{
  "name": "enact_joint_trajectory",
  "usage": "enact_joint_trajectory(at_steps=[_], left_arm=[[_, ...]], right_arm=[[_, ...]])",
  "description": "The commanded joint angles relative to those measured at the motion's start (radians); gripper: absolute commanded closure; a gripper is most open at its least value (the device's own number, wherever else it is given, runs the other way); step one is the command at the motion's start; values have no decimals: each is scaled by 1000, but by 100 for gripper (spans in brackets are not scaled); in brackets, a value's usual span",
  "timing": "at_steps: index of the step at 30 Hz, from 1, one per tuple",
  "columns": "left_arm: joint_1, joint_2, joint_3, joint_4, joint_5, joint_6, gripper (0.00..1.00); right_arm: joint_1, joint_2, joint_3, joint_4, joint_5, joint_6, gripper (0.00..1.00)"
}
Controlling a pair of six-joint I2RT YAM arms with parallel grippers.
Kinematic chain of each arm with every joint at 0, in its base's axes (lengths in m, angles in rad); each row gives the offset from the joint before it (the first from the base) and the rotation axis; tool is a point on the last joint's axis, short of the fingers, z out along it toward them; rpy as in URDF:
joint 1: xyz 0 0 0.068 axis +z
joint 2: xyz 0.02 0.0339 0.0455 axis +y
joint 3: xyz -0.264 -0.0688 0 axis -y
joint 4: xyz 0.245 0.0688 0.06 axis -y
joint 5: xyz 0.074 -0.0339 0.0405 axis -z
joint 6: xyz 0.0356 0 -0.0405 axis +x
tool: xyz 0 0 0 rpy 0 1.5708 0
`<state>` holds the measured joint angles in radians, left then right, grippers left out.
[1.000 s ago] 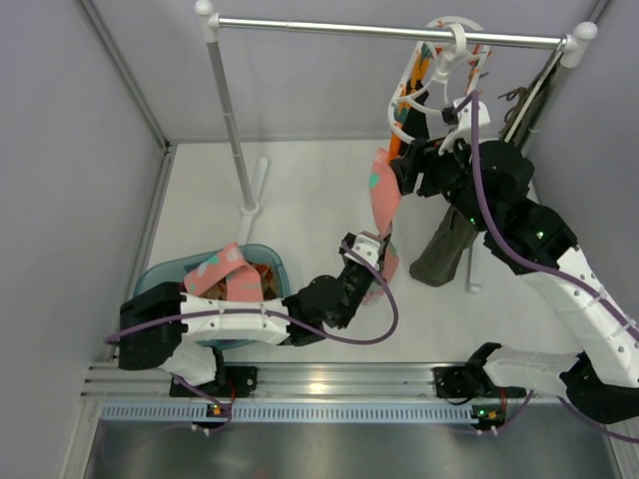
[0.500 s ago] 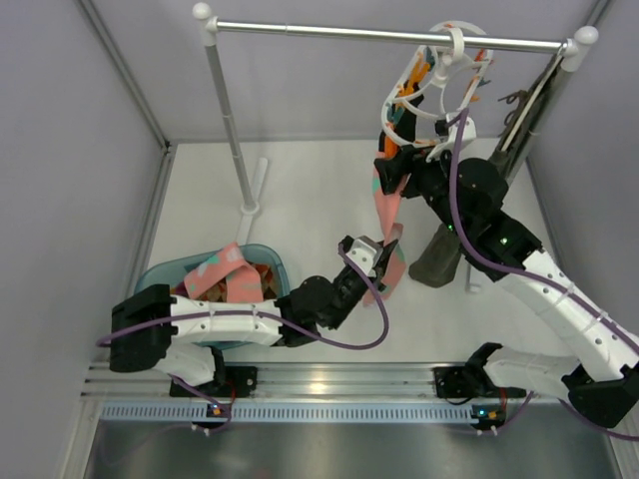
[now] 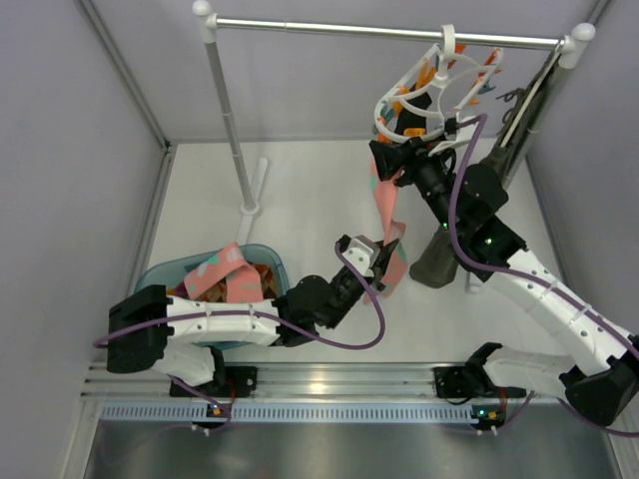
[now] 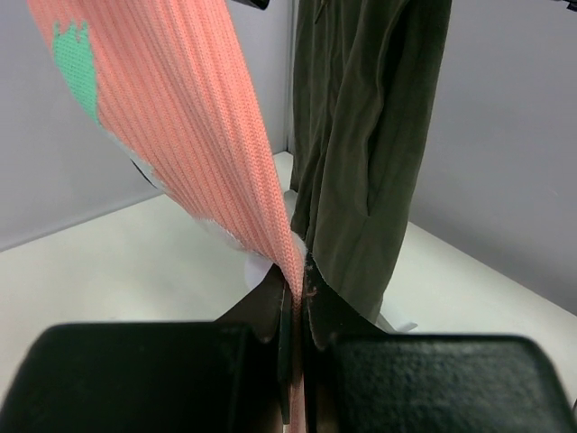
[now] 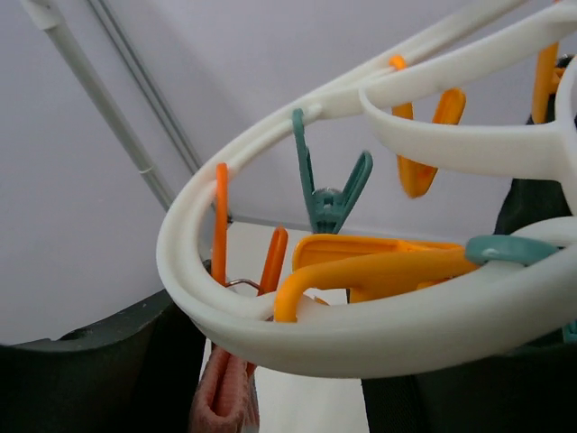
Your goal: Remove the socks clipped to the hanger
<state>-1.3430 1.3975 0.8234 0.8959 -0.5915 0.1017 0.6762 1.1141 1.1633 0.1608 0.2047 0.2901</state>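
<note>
Pink sock (image 3: 383,210) under white hanger (image 3: 427,90)

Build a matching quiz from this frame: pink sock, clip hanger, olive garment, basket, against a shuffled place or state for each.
Things:
1. pink sock
2. white clip hanger
3. olive garment
4. teal basket

Places or states:
A. hooked on the rail
B. holds loose socks
C. middle pinched in the left hand
D. hangs just right of the pink sock

Pairs: 1-C, 2-A, 3-D, 4-B

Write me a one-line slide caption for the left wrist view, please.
Left gripper pinching the middle of a hanging pink sock, an olive garment hanging beyond it.
</note>
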Motion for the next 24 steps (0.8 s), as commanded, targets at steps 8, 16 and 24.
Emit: enact_joint_trajectory(at_steps=[8, 16, 24], left_arm=[[-5, 6, 3, 44, 33, -30, 100], [-5, -14, -12, 46, 36, -17, 100], [-4, -5, -18, 46, -5, -11, 100]], right_arm=[[-12, 43, -2, 252, -91, 1, 44], [-23, 76, 27, 252, -91, -11, 57], [-29, 63, 26, 247, -93, -14, 76]])
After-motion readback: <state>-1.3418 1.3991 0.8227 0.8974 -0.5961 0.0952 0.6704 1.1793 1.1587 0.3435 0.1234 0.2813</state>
